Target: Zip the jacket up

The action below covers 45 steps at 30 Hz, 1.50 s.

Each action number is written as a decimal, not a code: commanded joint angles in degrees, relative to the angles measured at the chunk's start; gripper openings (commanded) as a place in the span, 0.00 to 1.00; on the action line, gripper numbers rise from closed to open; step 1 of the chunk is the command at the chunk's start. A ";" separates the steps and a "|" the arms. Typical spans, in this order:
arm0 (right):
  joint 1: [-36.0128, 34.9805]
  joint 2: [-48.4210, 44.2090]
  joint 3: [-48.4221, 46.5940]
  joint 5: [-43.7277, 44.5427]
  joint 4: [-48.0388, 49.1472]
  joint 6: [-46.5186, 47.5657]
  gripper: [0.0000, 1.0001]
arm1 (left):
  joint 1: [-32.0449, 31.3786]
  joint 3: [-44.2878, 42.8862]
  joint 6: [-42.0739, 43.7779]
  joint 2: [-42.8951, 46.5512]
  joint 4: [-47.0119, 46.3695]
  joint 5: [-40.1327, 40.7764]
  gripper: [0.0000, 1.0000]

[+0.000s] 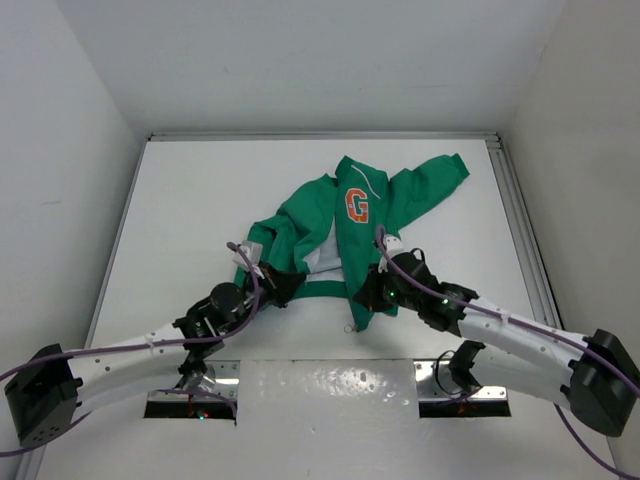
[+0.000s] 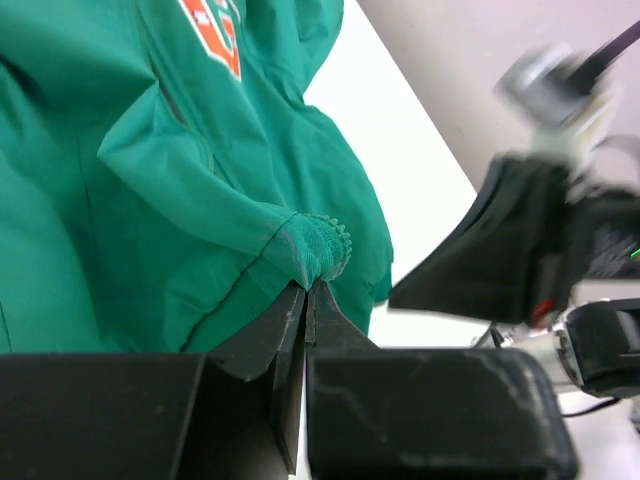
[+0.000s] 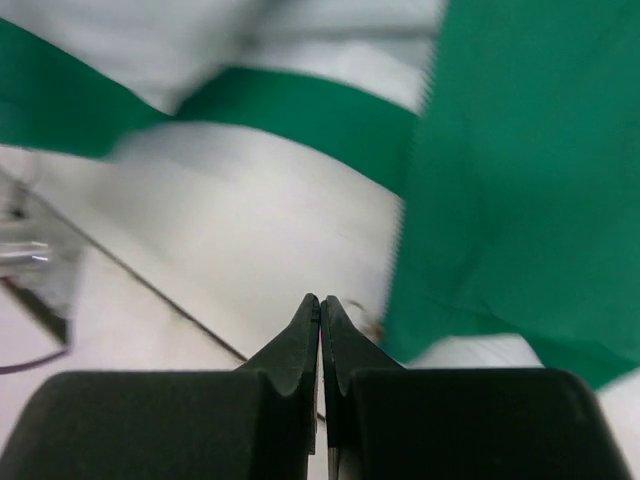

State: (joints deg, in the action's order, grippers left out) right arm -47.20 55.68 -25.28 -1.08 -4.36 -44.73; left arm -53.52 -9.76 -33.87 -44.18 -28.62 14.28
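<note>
Preparation for the zip stroke appears to be the step in hand. The small bright-green fabric jacket (image 1: 345,225) with the orange letter on its chest is spread on the white worktop (image 1: 200,200) just beyond both hands. Its lower front lies parted, pale lining is shown, and the zipper does not appear closed.

The left hand (image 2: 310,295) is shut tight, with its tips touching the ribbed green hem corner (image 2: 318,250) directly ahead of them. Whether cloth is actually pinched between them cannot be told. The right hand (image 3: 321,305) is likewise fully closed, and nothing is held in it. The jacket's front edge lies just ahead and to the right of its tips, and a small blurred loop (image 3: 370,325), possibly the zipper pull, is seen close beside them. That wrist view is smeared, so finer detail cannot be made out.

For the next move, it is judged that the right hand must be opened and brought onto the pull at the bottom of the front edge. The hem should be anchored by the left hand so that the track is drawn taut as the slider is pulled away toward the collar.
</note>
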 commanded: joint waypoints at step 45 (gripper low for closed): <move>-12.65 19.39 -9.61 20.77 -14.62 3.07 0.27 | 0.17 -1.67 6.89 0.94 -0.73 -0.31 0.00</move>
State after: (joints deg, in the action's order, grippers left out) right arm -58.78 77.30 -31.42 17.08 -18.00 -40.86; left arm -53.52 -11.84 -27.24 -44.21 -26.74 13.85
